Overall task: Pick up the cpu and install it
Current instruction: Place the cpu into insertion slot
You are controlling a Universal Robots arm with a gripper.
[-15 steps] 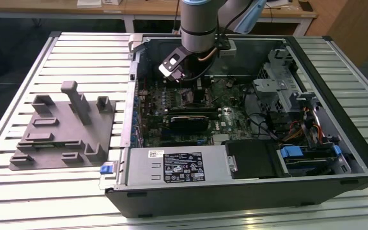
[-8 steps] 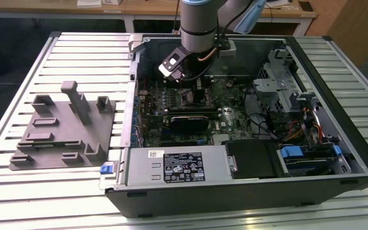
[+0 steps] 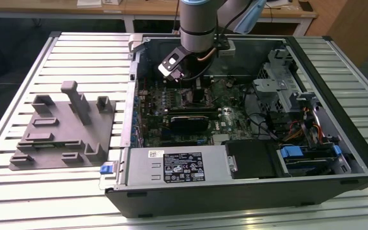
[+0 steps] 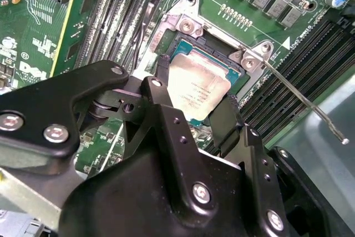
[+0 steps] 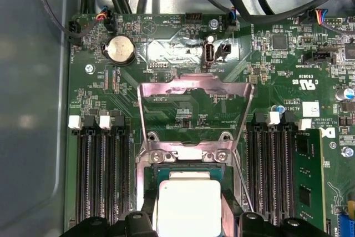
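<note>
In the exterior view's upper middle the gripper [image 3: 192, 88] hung inside the open computer case [image 3: 235, 196]; in the second wrist view its jaws pinched the cpu [image 4: 199, 84] by two opposite edges, at the socket [image 4: 213, 54]; seating seemed in hand, needing it kept level and square.

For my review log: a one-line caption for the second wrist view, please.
The tool grips the silvery cpu by two edges at the open motherboard socket.
</note>
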